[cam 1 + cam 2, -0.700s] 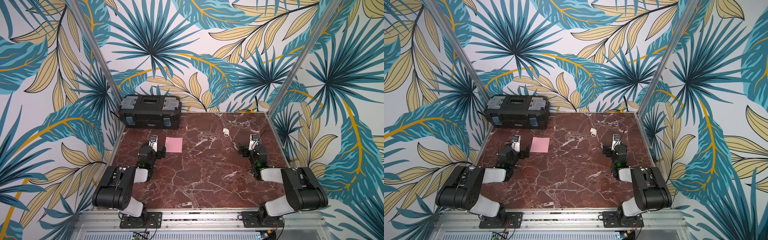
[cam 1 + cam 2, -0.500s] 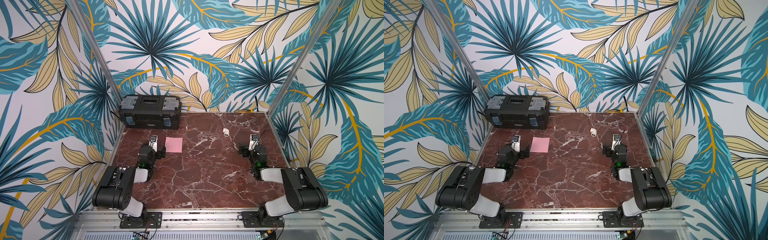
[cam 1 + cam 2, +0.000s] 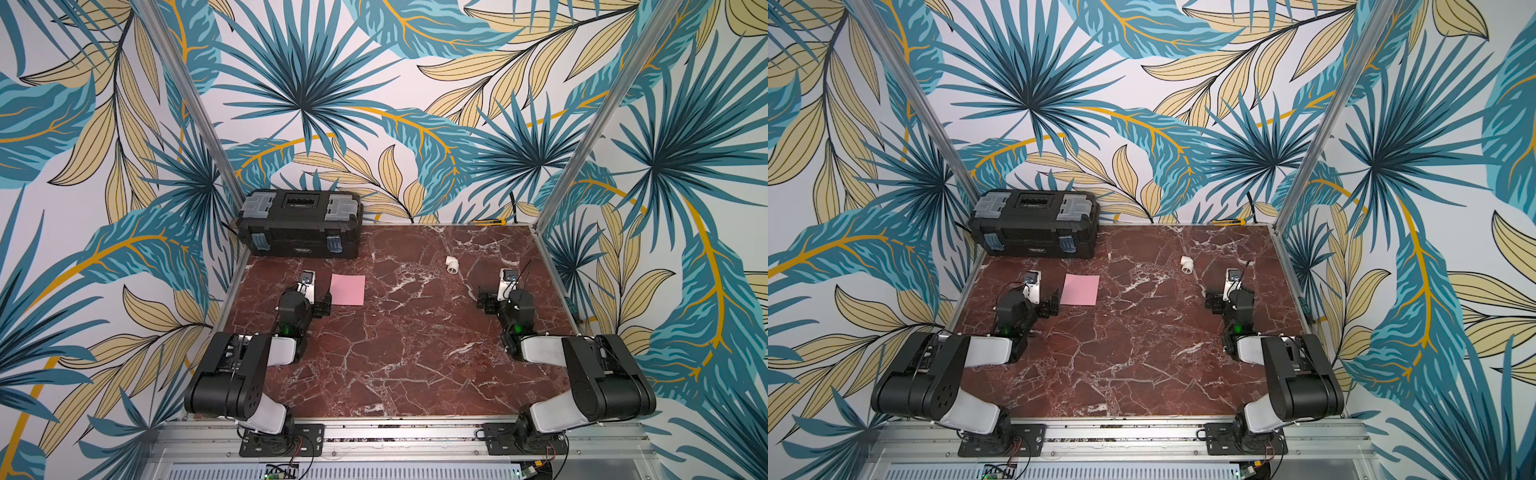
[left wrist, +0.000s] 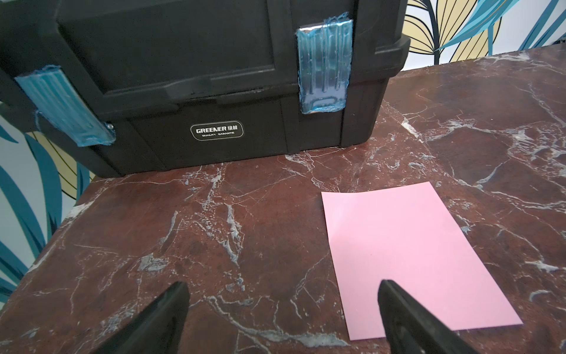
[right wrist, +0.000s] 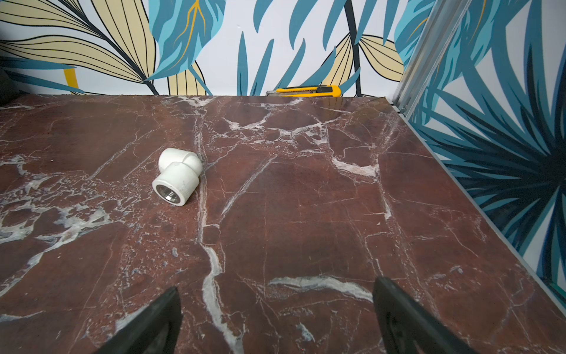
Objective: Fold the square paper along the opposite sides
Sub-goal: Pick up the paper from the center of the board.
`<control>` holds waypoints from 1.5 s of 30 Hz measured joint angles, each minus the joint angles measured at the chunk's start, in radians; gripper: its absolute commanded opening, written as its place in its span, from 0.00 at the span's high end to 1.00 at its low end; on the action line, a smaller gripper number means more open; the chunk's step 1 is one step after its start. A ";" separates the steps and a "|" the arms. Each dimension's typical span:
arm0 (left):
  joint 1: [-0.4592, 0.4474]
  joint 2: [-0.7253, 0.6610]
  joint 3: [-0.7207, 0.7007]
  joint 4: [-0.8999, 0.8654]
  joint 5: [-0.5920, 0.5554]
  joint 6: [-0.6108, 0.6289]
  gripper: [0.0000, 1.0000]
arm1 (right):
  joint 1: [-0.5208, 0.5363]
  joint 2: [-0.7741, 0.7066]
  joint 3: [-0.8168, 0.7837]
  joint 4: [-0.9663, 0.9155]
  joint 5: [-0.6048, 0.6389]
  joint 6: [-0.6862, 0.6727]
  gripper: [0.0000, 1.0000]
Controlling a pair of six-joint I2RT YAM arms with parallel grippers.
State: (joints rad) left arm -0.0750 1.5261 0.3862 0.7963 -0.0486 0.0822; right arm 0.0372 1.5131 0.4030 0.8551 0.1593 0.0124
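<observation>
Toward 10 o'clock on the marble table (image 3: 415,353), the square paper (image 3: 348,289) is lying flat, at about 2 o'clock from the left gripper (image 3: 323,305). Its fingers (image 4: 407,318) are standing spread and empty, one tip overlapping the sheet's near edge; contact is unclear. The right gripper (image 3: 484,301) is gaping empty too, well apart at 3 o'clock. Nothing is differing from the earlier frames.

Item count
One square paper (image 3: 348,289), one toolbox (image 3: 299,224), one pipe elbow (image 3: 452,264), one yellow knife (image 3: 490,222), plus a pair: left gripper (image 4: 283,285), right gripper (image 5: 275,285).
</observation>
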 measured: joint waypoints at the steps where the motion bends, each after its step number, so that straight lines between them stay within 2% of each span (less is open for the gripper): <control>1: 0.000 0.000 0.000 0.000 0.000 0.000 0.00 | 0.000 0.000 0.000 0.000 0.000 0.000 0.00; 5: 0.000 0.000 0.000 -0.001 -0.011 -0.002 0.00 | 0.000 -0.004 0.002 -0.011 -0.002 -0.001 0.00; 8: 0.000 -0.010 0.012 -0.034 -0.053 -0.010 0.00 | 0.000 -0.069 0.069 -0.197 -0.003 0.008 0.01; 10: 0.000 -0.055 0.074 -0.190 -0.078 -0.027 0.00 | 0.000 -0.135 0.148 -0.327 -0.003 0.025 0.00; 12: 0.000 -0.105 0.209 -0.412 -0.090 -0.054 0.00 | 0.003 -0.193 0.230 -0.443 0.004 0.051 0.01; 14: -0.004 -0.127 0.411 -0.621 -0.074 -0.078 0.00 | 0.009 -0.232 0.327 -0.579 0.022 0.087 0.02; 17: -0.013 -0.137 0.623 -0.803 0.022 -0.113 0.00 | 0.018 -0.240 0.425 -0.770 0.050 0.135 0.03; 19: -0.019 -0.130 0.690 -0.877 0.121 -0.138 0.00 | 0.021 -0.239 0.453 -0.892 0.061 0.164 0.03; 21: -0.023 -0.092 0.738 -0.949 0.231 -0.160 0.00 | 0.022 -0.238 0.463 -1.003 0.064 0.186 0.03; 24: -0.025 0.040 0.824 -1.081 0.360 -0.175 0.01 | 0.022 -0.235 0.467 -1.125 0.054 0.204 0.04; 28: -0.029 0.246 0.957 -1.255 0.441 -0.172 0.04 | 0.022 -0.235 0.467 -1.191 0.021 0.213 0.06; 32: -0.029 0.362 1.028 -1.370 0.449 -0.159 0.05 | 0.022 -0.234 0.467 -1.202 -0.012 0.213 0.06; 45: -0.029 0.524 1.191 -1.559 0.290 -0.087 0.07 | 0.022 -0.206 0.467 -1.202 -0.053 0.201 0.09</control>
State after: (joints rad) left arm -0.1043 2.0499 1.5768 -0.7631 0.2409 -0.0051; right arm 0.0589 1.3075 0.8700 -0.3470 0.1059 0.2134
